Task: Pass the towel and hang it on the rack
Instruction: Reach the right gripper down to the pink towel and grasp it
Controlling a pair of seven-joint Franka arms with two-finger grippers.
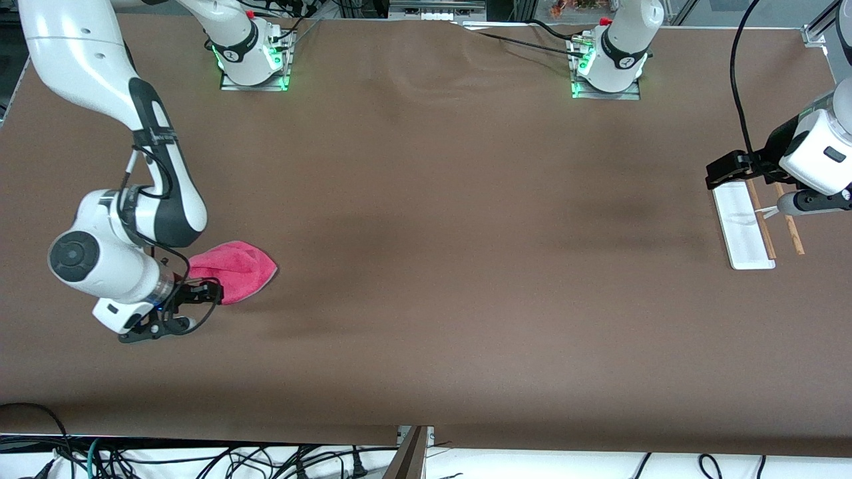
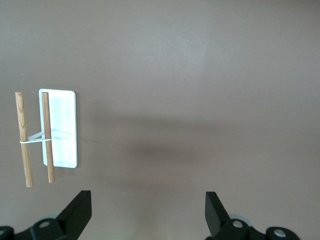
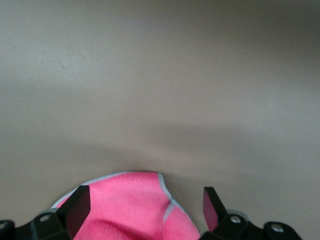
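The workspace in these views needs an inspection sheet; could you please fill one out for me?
Surface: brown table, mildly wrinkled near the bases.
Towel: pink towel lies crumpled toward the right arm's end.
Rack: rack stands toward the left arm's end, nothing hung on it.
Clutter: nothing seen.
Right gripper: right gripper open, still above the table on its way to the towel, not closed on it.
Left gripper: left gripper open, empty, over the table by the rack.
Cables: black cable runs to the left arm; loose cables sit below the table's near edge.
Surroundings: arm bases lit green.
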